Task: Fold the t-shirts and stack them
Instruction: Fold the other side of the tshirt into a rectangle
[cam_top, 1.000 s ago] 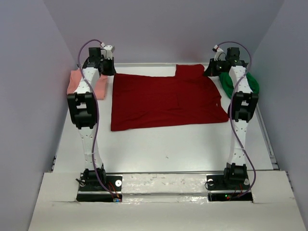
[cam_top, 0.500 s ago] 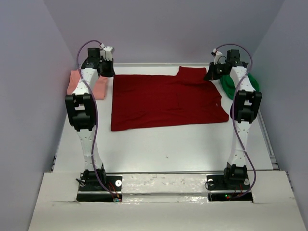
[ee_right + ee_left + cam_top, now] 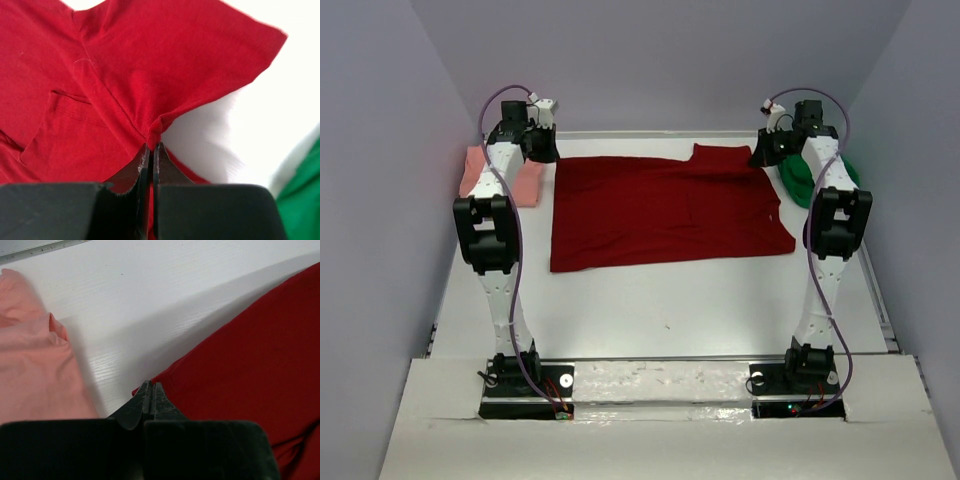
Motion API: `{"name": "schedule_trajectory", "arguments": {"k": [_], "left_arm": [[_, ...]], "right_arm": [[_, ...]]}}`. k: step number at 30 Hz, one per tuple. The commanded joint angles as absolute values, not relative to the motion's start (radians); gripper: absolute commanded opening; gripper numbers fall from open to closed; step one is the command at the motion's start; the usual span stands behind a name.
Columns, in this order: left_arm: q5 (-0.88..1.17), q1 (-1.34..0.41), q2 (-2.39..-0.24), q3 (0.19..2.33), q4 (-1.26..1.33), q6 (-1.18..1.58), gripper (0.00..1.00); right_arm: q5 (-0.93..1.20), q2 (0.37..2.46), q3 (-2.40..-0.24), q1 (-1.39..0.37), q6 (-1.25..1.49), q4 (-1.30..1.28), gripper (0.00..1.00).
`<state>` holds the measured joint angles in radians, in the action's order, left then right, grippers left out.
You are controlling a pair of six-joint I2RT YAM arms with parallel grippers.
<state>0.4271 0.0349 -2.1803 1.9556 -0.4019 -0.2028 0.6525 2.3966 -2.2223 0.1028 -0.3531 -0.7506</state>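
Table (image 3: 650, 300): white, grey walls around; from above you see three shirts.
Red shirt (image 3: 660, 210): spread flat across the far half.
Pink shirt (image 3: 473, 172): far left.
Green shirt (image 3: 798, 182): far right.
Left gripper (image 3: 151, 389): your wrist view shows jaws closed, pinching red shirt's corner.
Right gripper (image 3: 150, 147): jaws closed on a raised fold of red shirt.

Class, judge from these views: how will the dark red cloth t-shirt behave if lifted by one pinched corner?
Probably floppy: the dark red cloth t-shirt puckers into folds where the right end effector pinches it. Likely light, lying thin and flat on the white table.
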Motion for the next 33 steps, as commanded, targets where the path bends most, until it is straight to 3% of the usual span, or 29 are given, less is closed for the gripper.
{"name": "schedule_trajectory", "arguments": {"k": [1, 19, 33], "left_arm": [[0.457, 0.044, -2.083, 1.934, -0.405, -0.215, 0.0], [0.471, 0.052, -2.049, 1.939, -0.451, -0.239, 0.0], [0.603, 0.072, -1.987, 1.838, -0.637, -0.382, 0.0]], "right_arm": [[0.617, 2.298, -2.2, 0.095, -0.388, -0.732, 0.0], [0.597, 2.256, -2.143, 0.095, -0.445, -0.808, 0.0], [0.578, 2.226, -2.089, 0.095, -0.483, -0.882, 0.0]]}}
